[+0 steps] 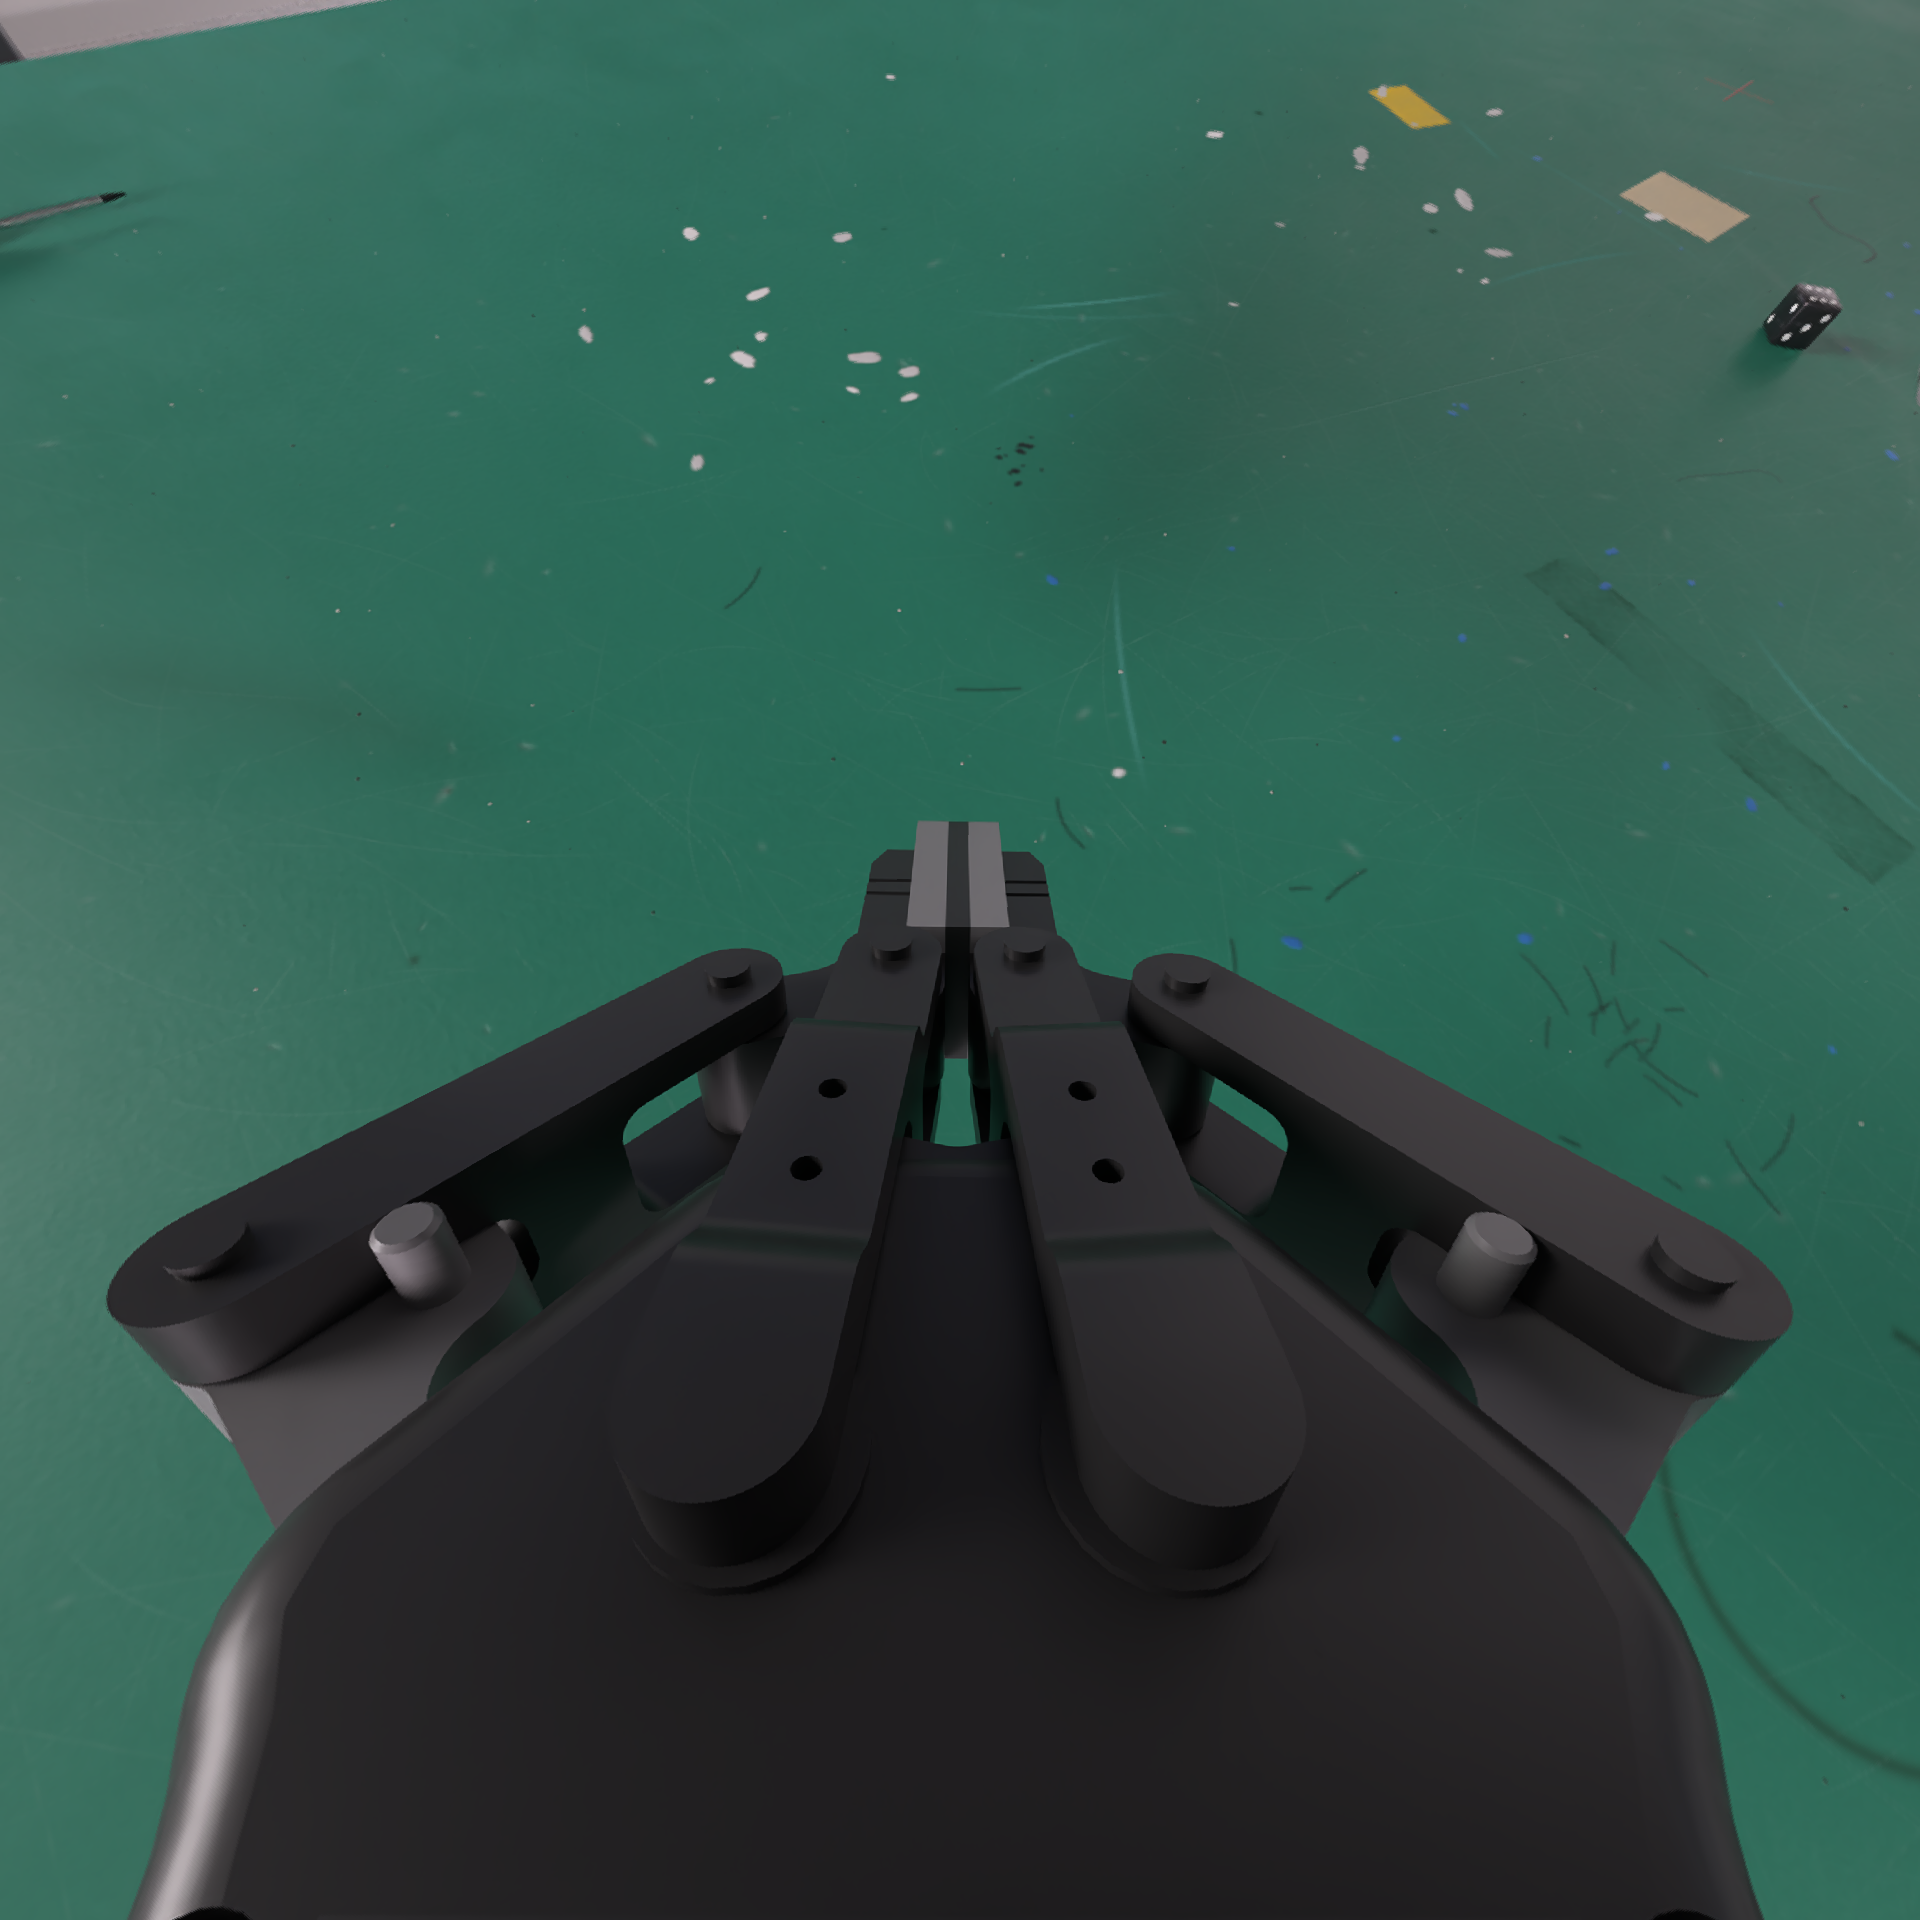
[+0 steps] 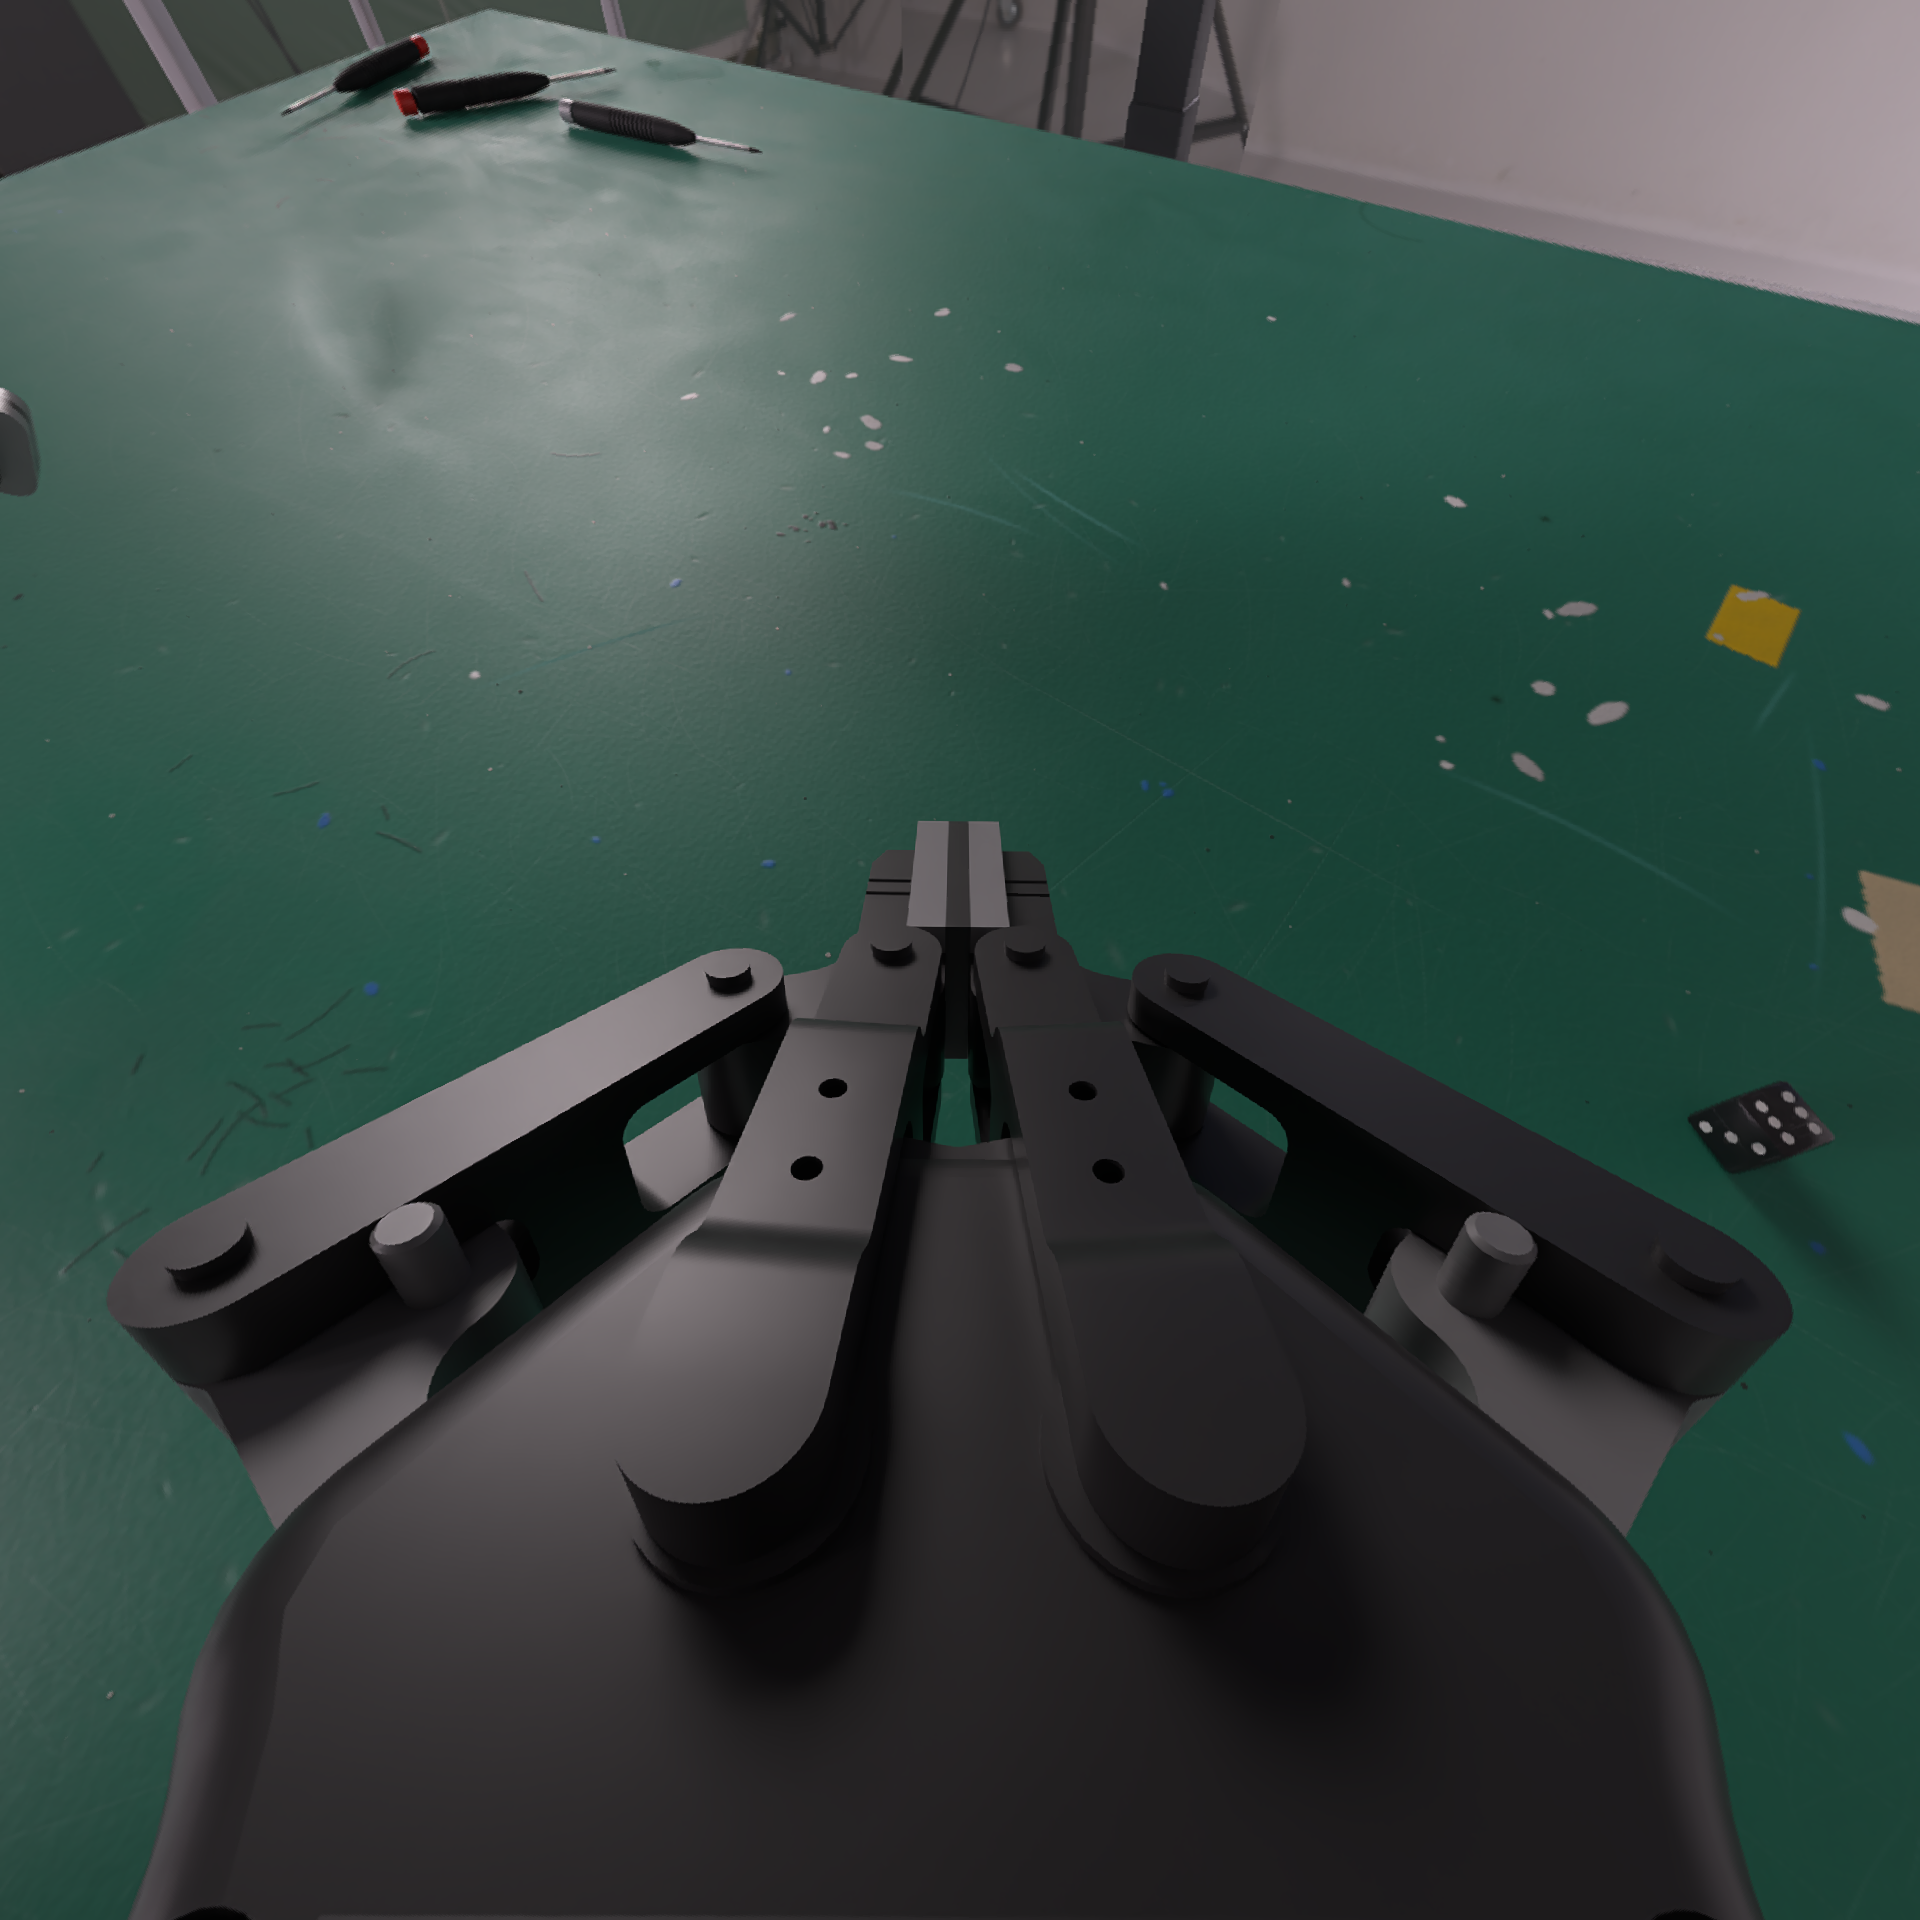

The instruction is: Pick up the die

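The die (image 1: 1801, 317) is a small black cube with white pips. It sits on the green table at the far right of the left wrist view. It also shows in the right wrist view (image 2: 1762, 1126), low at the right, close beside my right gripper. My left gripper (image 1: 957, 844) is shut and empty, held above the table, far to the left of the die. My right gripper (image 2: 957, 844) is shut and empty too, with the die off to its right.
Three black-handled screwdrivers (image 2: 488, 94) lie at the table's far corner; one tip (image 1: 73, 206) shows at the left. A yellow patch (image 2: 1753, 623) and a tan tape patch (image 1: 1683, 206) lie flat near the die. A grey metal part (image 2: 16, 442) shows at the left edge.
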Controlling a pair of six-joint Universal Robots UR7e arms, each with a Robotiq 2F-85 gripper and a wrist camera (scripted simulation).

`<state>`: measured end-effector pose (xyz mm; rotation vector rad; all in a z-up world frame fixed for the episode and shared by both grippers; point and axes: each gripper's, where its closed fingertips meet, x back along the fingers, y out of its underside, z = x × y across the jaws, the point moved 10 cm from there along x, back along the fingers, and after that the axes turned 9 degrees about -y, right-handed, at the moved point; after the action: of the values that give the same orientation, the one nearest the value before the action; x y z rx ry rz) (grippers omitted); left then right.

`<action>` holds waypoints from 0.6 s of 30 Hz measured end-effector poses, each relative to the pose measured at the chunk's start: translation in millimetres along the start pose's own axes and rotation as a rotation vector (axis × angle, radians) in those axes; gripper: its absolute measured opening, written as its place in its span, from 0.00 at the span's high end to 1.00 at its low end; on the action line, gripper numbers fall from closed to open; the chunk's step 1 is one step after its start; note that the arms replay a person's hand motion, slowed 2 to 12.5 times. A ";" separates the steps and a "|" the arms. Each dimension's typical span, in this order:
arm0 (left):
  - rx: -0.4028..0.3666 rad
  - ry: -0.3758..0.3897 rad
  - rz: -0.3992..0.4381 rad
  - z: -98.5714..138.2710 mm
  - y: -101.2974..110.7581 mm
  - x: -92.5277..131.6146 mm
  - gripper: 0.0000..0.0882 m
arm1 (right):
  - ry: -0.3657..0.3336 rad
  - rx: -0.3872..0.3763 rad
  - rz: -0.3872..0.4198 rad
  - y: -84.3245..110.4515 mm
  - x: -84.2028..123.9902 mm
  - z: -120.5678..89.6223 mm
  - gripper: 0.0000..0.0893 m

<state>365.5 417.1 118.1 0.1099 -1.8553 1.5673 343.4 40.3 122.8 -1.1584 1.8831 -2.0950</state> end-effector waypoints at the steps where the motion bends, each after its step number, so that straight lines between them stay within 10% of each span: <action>1: 0.000 -0.001 -0.002 -0.3 0.5 0.0 1.00 | 0.002 -0.003 -0.003 0.8 0.2 0.3 1.00; 18: -0.051 0.068 -0.066 4.9 17.7 4.1 1.00 | 0.107 0.008 -0.100 13.9 8.5 17.9 1.00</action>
<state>351.7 418.8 105.5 0.0927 -1.8192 1.4609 342.2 17.9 113.4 -1.1843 1.8963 -2.2582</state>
